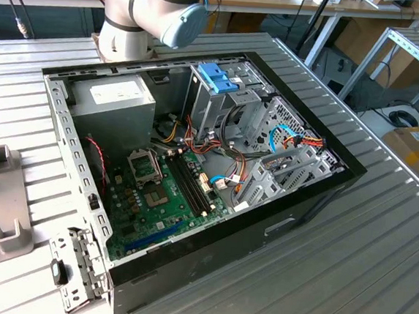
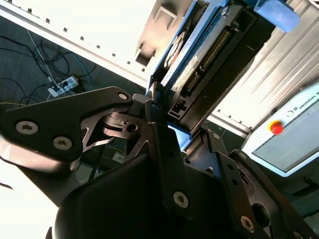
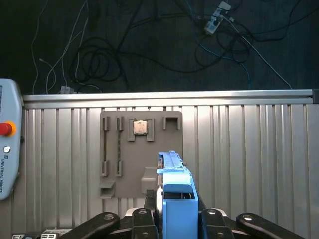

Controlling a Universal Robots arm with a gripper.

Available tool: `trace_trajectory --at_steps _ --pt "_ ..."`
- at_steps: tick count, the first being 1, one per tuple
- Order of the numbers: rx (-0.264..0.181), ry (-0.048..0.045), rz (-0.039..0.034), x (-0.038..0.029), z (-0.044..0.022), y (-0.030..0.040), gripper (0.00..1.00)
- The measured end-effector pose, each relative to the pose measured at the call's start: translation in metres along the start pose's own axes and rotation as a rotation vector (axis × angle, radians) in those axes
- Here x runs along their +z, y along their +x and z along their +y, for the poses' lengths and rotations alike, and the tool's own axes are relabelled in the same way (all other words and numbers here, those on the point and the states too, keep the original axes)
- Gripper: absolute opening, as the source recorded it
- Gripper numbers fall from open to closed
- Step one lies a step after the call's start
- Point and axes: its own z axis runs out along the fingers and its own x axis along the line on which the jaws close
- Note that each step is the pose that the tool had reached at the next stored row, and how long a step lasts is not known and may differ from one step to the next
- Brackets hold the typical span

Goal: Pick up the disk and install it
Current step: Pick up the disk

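End effector [image 3: 175,216] is clamped tight on the disk [image 3: 177,196], which stands on edge between the black fingers [image 2: 164,149]. In the first wrist view I get the light-blue rail end-on. The second wrist view gives me the flank instead: dark drive body, connector row, and a pale strip along the blue rail.

The disk is held in the air off the tabletop [image 3: 249,164], over the grey fixture plate [image 3: 112,149], which lies close to the tabletop edge bordering the floor cables [image 3: 99,55]. A CPU chip [image 3: 141,128] sits in one pocket of that plate. A teach pendant [image 3: 7,144] with a red button is off to one side of the plate and shows in both wrist views.

The exterior view gives me the open computer case [image 1: 195,148] mid-tabletop, with its motherboard [image 1: 162,190], power supply [image 1: 115,97] and a drive cage topped by a deeper-blue latch [image 1: 218,77]. The arm base [image 1: 126,17] stands by the tabletop edge behind the case.
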Motion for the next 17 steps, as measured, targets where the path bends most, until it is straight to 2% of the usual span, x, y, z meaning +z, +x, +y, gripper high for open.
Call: trace_trajectory --at_steps 17 --pt "0.000 0.0002 0.0077 -0.0004 -0.0116 -0.0002 0.37"
